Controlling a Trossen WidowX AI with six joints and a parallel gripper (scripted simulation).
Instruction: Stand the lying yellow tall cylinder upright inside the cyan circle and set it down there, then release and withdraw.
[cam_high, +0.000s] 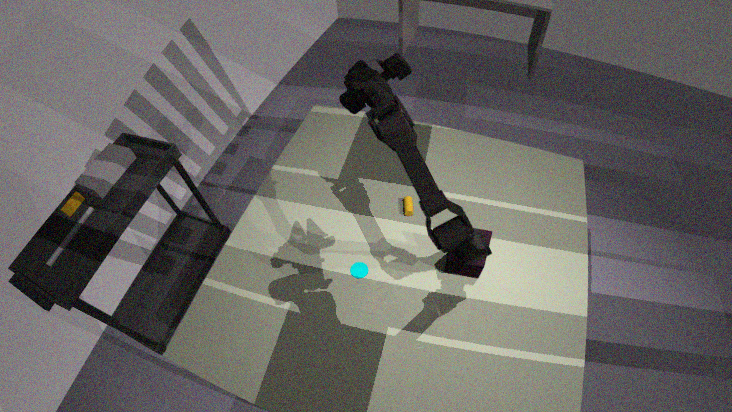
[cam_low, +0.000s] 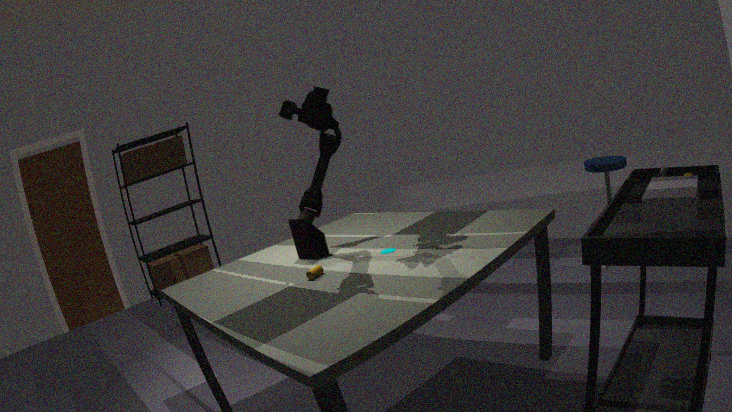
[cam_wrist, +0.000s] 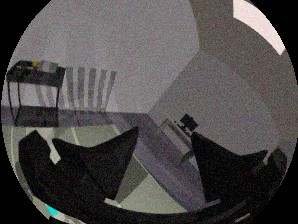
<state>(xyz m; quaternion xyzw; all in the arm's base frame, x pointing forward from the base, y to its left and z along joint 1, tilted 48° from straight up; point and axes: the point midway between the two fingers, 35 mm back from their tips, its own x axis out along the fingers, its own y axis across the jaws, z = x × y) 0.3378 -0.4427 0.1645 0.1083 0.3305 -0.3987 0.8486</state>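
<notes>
Tool (cam_high: 348, 81) (cam_low: 287, 104) (cam_wrist: 165, 132) open with nothing between its two dark, wedge-shaped fingers, one black jointed arm (cam_high: 422, 171) (cam_low: 321, 166) holds it raised high above the tabletop (cam_high: 532, 199) (cam_low: 286, 317). One yellow cylinder (cam_high: 408, 205) (cam_low: 314, 272), smooth and slim with rounded sides, lies on its side near the arm's single blocky dark base (cam_low: 307, 243), not touching it. One cyan circle (cam_high: 359, 270) (cam_low: 387, 251) (cam_wrist: 52, 210), flat and evenly coloured, is well apart from the cylinder, which lies outside it. Pale and dark bands of light and shadow cross the matt, greyish tabletop. Beside the table stands one black cart (cam_high: 197, 191) (cam_low: 594, 317) (cam_wrist: 59, 100) with a framed top and a lower shelf. Behind are one round blue stool (cam_low: 604, 163), one brown door (cam_low: 66, 235) in a pale frame, and one black, thin-framed shelf rack (cam_low: 203, 220) bearing three brown boxes (cam_low: 153, 159), one above and two below.
</notes>
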